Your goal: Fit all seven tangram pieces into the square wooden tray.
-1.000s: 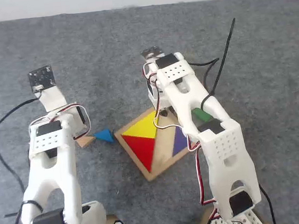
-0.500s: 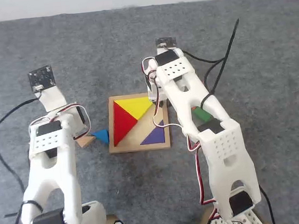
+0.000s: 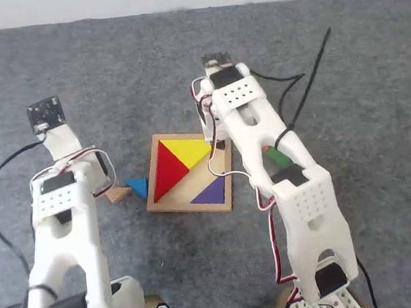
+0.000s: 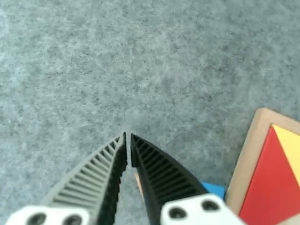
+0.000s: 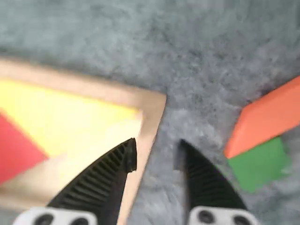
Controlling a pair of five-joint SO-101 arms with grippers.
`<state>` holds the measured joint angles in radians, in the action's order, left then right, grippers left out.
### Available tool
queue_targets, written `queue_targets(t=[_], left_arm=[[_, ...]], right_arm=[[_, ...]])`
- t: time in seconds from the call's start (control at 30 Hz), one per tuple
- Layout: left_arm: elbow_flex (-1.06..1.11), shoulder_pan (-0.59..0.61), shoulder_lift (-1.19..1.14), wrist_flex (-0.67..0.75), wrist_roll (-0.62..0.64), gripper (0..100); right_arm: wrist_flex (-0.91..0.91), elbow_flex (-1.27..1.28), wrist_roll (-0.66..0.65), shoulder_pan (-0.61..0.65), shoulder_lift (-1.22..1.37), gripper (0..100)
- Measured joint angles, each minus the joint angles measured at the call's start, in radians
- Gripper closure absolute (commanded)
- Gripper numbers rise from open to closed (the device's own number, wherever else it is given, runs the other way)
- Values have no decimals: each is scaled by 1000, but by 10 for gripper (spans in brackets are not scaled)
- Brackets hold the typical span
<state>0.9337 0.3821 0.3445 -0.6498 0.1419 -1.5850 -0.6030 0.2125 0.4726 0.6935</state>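
Tray point(image 3: 189, 206) edge sits between right fingers point(image 5: 101, 183), held apart; left fingers point(image 4: 93, 183) together over open carpet point(image 4: 140, 70).

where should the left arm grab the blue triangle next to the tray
Probably from straight above: the blue triangle lies flat on the carpet, so only its edges offer a hold. Close the left end effector across the two slanted edges; the tray and a tan piece crowd its other sides.

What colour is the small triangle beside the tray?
The triangle is blue; the high view shows it best.
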Motion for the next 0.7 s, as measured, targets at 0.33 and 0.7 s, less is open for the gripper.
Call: queue_targets(t=[0.33, 0.7], left_arm=[[256, 129, 497, -63, -63, 987], [321, -18, 732, -333, -187, 878]], right_arm=[[-169, -17, -256, -26, -275, 783], [-143, 454, -499, -3, -677, 783]])
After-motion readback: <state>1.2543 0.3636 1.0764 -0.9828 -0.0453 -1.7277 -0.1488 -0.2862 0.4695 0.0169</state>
